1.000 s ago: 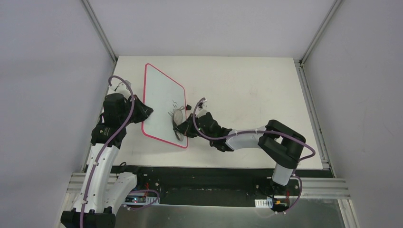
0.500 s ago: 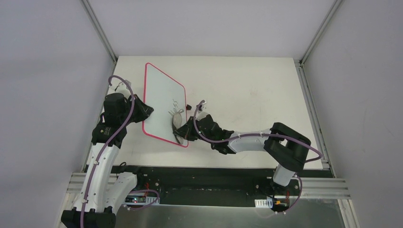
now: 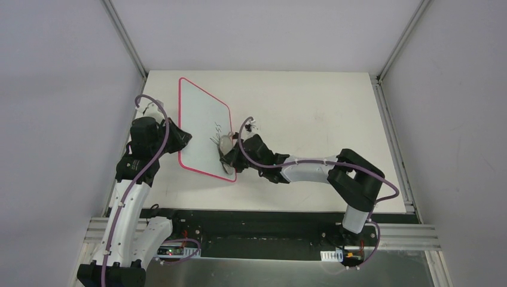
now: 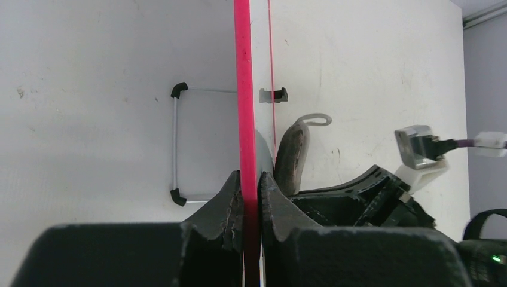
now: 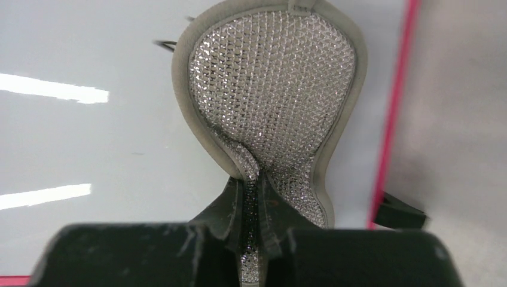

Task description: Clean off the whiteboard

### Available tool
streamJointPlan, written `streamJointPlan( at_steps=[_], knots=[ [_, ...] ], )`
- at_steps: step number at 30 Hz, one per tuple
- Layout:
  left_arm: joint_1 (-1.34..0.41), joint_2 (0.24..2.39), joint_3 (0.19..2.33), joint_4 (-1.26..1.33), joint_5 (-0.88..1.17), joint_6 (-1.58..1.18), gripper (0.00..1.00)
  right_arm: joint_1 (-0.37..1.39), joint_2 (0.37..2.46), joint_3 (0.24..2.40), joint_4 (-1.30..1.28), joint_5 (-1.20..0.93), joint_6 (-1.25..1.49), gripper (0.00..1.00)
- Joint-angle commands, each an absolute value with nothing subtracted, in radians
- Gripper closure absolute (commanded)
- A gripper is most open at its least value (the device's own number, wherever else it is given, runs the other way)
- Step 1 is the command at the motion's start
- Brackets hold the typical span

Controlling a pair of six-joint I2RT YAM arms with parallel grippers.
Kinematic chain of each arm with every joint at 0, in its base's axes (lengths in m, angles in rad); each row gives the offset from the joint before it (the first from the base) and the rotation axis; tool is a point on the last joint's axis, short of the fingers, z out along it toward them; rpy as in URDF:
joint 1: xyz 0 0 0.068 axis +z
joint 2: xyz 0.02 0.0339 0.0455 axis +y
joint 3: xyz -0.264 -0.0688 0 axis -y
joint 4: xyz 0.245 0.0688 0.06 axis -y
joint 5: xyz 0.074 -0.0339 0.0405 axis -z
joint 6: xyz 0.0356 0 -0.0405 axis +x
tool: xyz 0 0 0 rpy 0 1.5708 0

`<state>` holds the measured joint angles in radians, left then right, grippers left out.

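Shifted slightly leftward since a second ago, the whiteboard point(image 3: 200, 119) stands tilted on the table point(image 3: 311, 113), its red frame pinched between the left gripper point(image 4: 250, 185) fingers. The right gripper point(image 5: 254, 185) fingers clamp the middle of the grey pad point(image 5: 272, 89), which lies flat on the board face ahead of the fingertips, beside the black handwriting point(image 3: 215, 136).

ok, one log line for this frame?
left gripper: shut on whiteboard edge, board tilted up | right gripper: shut on grey pad, pad against board | black writing beside pad
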<state>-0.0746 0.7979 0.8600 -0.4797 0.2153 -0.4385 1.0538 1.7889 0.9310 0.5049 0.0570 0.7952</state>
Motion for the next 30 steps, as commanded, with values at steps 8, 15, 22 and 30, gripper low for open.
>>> streamJointPlan(
  at_steps=[8,15,22,30],
  knots=[
    [-0.113,0.862,0.771,-0.693,0.268,-0.316,1.0,1.108,1.801,1.131,0.492,-0.058,0.741,1.0],
    [-0.114,0.859,0.77,-0.691,0.274,-0.316,1.0,0.983,1.911,0.986,0.581,-0.08,0.826,1.0],
    [-0.114,0.862,0.77,-0.689,0.281,-0.316,1.0,0.997,1.895,1.047,0.462,-0.04,0.747,1.0],
    [-0.114,0.864,0.77,-0.689,0.278,-0.317,1.0,1.11,1.857,1.347,0.344,-0.066,0.653,1.0]
  ],
)
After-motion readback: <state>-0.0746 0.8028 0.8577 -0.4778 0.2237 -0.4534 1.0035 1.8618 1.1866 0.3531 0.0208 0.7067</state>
